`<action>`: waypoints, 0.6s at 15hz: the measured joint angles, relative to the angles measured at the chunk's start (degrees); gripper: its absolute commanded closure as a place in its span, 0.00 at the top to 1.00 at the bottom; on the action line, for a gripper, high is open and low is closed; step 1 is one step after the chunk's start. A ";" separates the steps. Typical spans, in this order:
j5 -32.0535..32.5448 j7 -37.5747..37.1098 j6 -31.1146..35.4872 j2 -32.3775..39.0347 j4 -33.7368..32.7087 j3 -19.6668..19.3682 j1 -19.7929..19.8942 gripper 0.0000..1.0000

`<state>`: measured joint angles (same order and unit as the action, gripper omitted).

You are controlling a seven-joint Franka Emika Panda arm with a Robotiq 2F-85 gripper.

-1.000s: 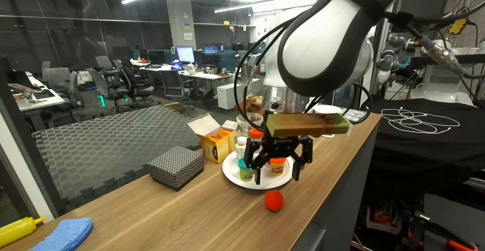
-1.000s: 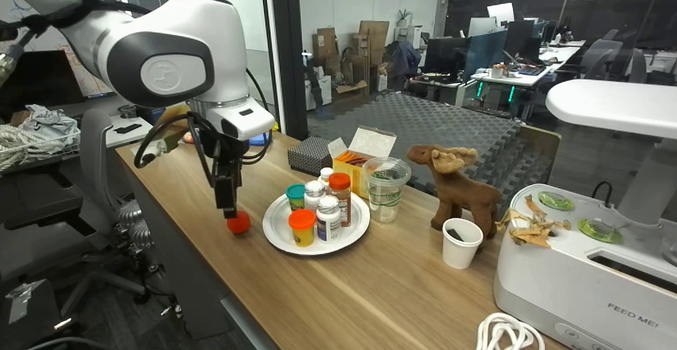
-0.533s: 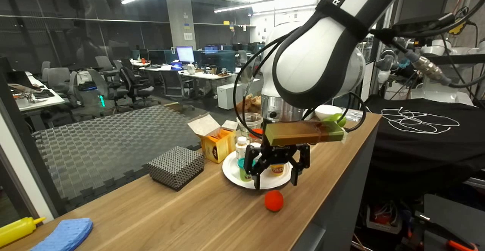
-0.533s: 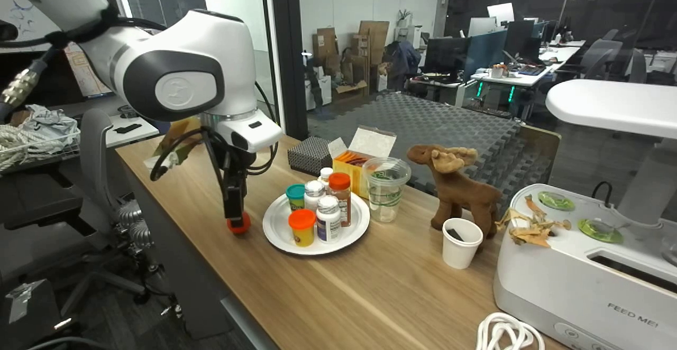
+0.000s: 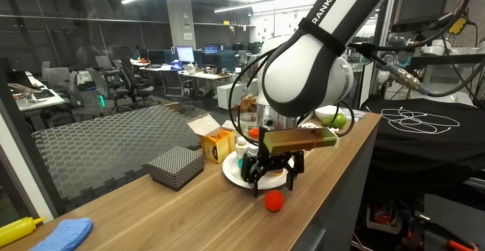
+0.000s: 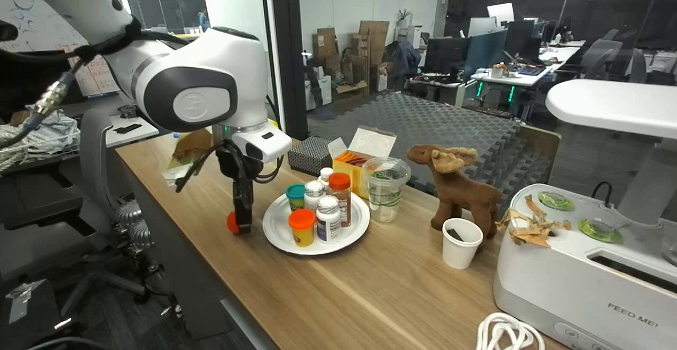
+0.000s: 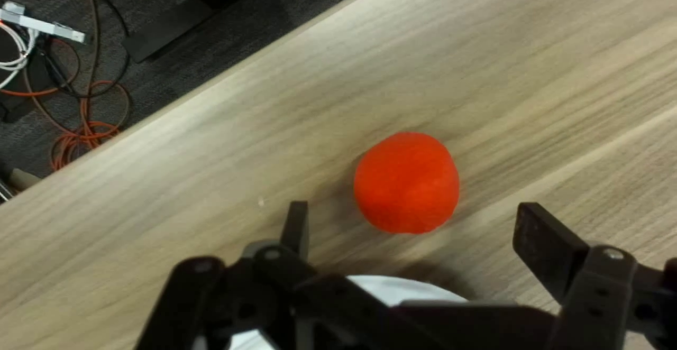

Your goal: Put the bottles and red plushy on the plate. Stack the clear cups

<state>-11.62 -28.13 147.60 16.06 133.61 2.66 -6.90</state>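
The red plushy (image 7: 407, 183) lies on the wooden counter, off the plate's rim. My gripper (image 7: 412, 206) is low beside it on the plate side, jaws wide apart and holding nothing; the plushy sits ahead of the fingertips, untouched. In an exterior view the gripper (image 6: 244, 228) covers part of the plushy (image 6: 232, 223). On the white plate (image 6: 275, 231) stand a front white bottle (image 6: 328, 222), another white bottle (image 6: 314, 195) and an amber bottle (image 6: 344, 202) with red cap. A small white-capped bottle (image 5: 241, 150) is behind. The clear cups (image 6: 386, 199) show as one column; nesting cannot be told.
Two dough tubs, yellow (image 6: 302, 229) and green (image 6: 295, 197), also stand on the plate. Behind are a yellow box (image 5: 218, 146) and dark patterned box (image 5: 176, 167). A brown moose toy (image 6: 465, 194), paper cup (image 6: 461, 244) and white appliance (image 6: 582, 276) stand farther along.
The open gripper has come down beside the plushy, moving slightly left in an exterior view and right in the differently placed one. The plushy, plate and bottles have stayed put.
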 measured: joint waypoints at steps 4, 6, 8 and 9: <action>-1.96 2.91 -1.03 0.85 -0.31 0.41 0.07 0.74; -3.20 4.08 -1.71 0.99 -0.31 0.62 0.13 0.58; -3.68 4.48 -2.33 1.00 -0.30 0.68 0.14 0.42; -3.73 4.50 -2.42 1.00 -0.29 0.68 0.14 0.35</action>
<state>-15.35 -23.64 145.18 17.06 133.32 3.34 -6.76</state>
